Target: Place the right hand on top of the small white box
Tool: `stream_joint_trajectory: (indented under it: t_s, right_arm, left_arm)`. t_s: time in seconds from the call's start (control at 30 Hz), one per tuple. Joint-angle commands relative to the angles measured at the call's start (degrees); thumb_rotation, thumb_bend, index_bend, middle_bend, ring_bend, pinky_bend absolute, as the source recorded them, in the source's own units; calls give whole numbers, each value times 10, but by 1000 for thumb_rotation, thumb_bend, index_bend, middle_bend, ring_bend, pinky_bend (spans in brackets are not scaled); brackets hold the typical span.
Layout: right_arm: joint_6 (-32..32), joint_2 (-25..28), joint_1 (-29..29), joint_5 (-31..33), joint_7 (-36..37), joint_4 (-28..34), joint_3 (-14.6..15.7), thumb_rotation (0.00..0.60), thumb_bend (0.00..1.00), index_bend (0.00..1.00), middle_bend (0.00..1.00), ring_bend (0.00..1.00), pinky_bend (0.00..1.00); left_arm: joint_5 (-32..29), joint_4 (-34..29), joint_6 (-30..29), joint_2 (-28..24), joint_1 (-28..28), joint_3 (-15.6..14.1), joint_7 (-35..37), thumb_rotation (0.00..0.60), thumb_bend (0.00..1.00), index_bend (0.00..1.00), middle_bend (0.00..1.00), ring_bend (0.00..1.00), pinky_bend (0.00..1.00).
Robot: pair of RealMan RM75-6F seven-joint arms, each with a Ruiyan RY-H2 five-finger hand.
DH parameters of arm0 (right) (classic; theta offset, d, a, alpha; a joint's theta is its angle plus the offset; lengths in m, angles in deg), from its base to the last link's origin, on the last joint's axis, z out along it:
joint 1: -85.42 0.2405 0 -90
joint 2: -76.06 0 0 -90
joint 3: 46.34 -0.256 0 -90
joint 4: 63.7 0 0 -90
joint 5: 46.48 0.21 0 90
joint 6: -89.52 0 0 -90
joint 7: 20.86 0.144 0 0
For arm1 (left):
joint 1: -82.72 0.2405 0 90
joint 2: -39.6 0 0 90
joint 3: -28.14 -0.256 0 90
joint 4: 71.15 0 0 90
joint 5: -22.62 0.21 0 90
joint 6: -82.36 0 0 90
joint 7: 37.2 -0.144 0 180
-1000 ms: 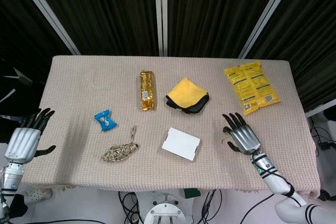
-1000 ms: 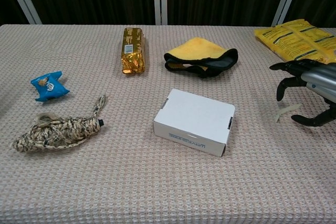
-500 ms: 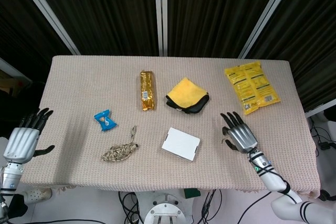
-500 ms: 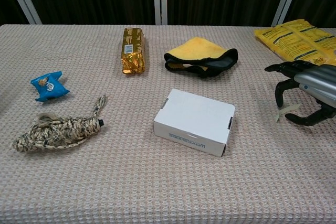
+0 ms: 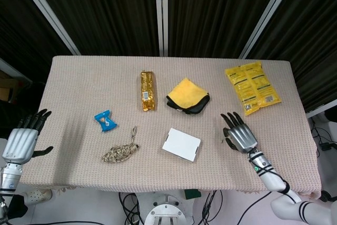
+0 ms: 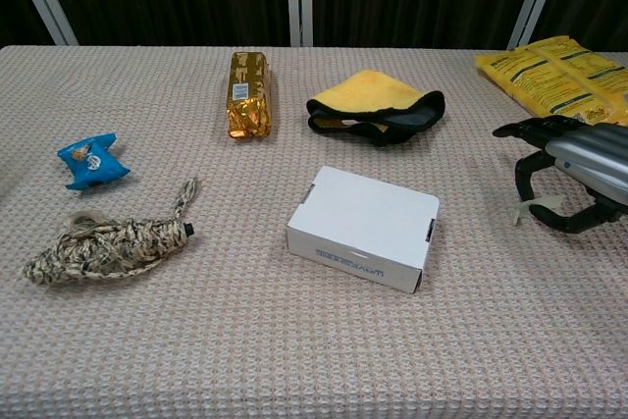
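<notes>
At the lower left of the head view, the left hand [image 5: 20, 143] has slid further off the table edge, fingers apart and empty. The small white box [image 5: 181, 144] lies flat at lower centre, a closed rectangular carton with faint print on its front face, untouched. To its right, the right hand [image 5: 240, 135] has crept slightly toward the box, fingers partly closed around a small translucent strip, but remains well apart, so the approach has barely begun.
</notes>
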Motion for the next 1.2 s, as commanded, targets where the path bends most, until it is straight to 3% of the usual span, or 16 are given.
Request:
stream_joint_trajectory:
  t_s: [0.03, 0.33, 0.5, 0.7, 1.2]
  right_arm:
    - [0, 0, 1, 0, -1, 0, 0, 600, 444, 605, 33, 0, 0]
    - [-23, 13, 4, -10, -4, 24, -6, 600, 445, 619, 35, 0, 0]
    - [-51, 38, 20, -47, -17, 92, -13, 600, 444, 620, 39, 0, 0]
    - [-41, 45, 45, -79, -37, 161, -10, 600, 444, 626, 41, 0, 0]
    - [2, 10, 73, -77, -78, 168, -5, 600, 440, 628, 44, 0, 0]
  left_arm:
    - [0, -1, 1, 0, 0, 0, 0, 600, 21, 83, 56, 0, 93]
    - [0, -3, 0, -3, 0, 1, 0, 600, 21, 83, 56, 0, 93]
    - [0, -3, -2, -3, 0, 2, 0, 600, 21, 83, 56, 0, 93]
    - [1, -2, -2, -2, 0, 2, 1, 600, 21, 83, 56, 0, 93]
    - [-3, 6, -1, 0, 5, 0, 9, 600, 21, 83, 56, 0, 93]
